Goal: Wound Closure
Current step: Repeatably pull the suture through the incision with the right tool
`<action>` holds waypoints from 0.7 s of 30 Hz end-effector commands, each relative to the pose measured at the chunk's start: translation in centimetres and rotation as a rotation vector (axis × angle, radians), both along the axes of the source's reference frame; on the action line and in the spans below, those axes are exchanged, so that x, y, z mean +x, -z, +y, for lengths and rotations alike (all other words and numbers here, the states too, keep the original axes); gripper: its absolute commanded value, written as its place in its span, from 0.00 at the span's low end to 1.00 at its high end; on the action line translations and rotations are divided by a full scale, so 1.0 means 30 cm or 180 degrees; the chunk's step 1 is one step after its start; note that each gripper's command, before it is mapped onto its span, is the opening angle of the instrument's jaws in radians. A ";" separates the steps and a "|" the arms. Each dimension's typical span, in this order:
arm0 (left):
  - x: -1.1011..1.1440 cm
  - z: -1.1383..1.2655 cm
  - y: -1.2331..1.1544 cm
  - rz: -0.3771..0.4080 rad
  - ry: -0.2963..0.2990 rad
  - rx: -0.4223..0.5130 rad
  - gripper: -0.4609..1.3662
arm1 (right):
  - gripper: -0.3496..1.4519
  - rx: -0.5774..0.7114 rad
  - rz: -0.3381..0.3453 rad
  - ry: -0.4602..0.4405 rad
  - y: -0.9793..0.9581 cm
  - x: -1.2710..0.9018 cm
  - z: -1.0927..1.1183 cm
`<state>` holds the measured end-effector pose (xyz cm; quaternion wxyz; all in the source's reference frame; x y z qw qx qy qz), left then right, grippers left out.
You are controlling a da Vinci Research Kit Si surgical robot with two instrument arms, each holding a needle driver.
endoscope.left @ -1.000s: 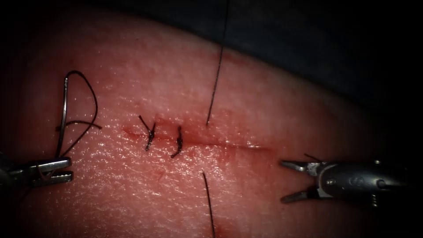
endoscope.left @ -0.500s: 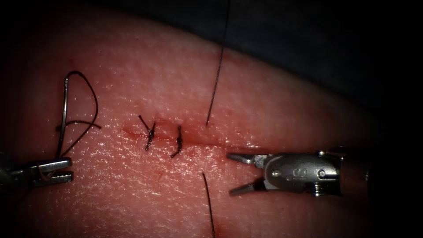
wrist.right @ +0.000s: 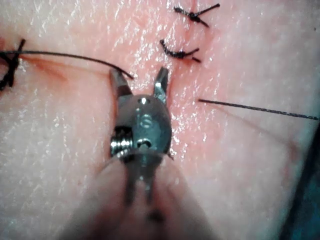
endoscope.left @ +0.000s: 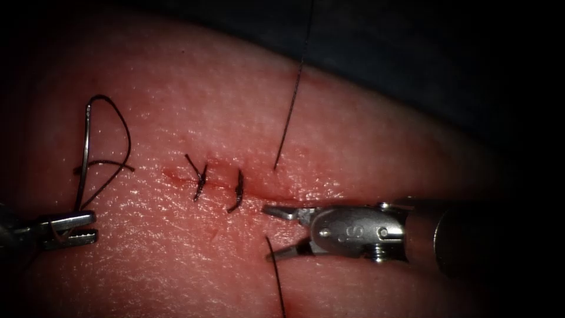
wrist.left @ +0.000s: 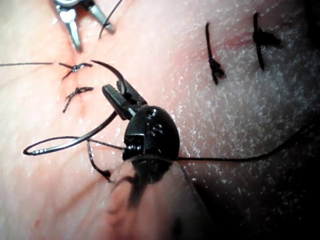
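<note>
Moist, glossy pink pebbled tissue (endoscope.left: 365,147); polished silver metal right tool (endoscope.left: 276,232) and ridged steel left tool (endoscope.left: 88,227); thin shiny curved wire needle (endoscope.left: 86,156); matt black thread (endoscope.left: 288,118)

bare tissue (endoscope.left: 376,135) right of thread (endoscope.left: 288,118) (knots (endoscope.left: 200,179) left)

We count two tools (endoscope.left: 276,232) (endoscope.left: 82,227), one curved needle (endoscope.left: 86,153), two cuts (endoscope.left: 265,191) in one piece of tissue (endoscope.left: 365,147), two tied stitches (endoscope.left: 200,179) (endoscope.left: 238,191) across each, and two loose runs of thread (endoscope.left: 289,112) (endoscope.left: 275,277), one at either side of one cut.
</note>
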<state>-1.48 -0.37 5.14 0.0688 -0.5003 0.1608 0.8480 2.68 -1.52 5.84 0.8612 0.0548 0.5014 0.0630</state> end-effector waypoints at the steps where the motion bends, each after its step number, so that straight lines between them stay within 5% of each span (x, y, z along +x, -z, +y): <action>1: 0.0002 0.0000 0.0002 0.0000 -0.0013 0.0008 0.06 | 0.16 0.0014 0.0072 0.0087 0.0000 -0.0002 -0.0002; 2: 0.0003 0.0000 0.0002 -0.0001 -0.0015 0.0008 0.06 | 0.00 0.0014 0.0089 0.0110 0.0001 -0.0003 -0.0002; 21: 0.0004 0.0000 0.0003 -0.0002 -0.0015 0.0009 0.06 | 0.00 -0.0251 0.0178 0.0392 0.0114 -0.0008 -0.0032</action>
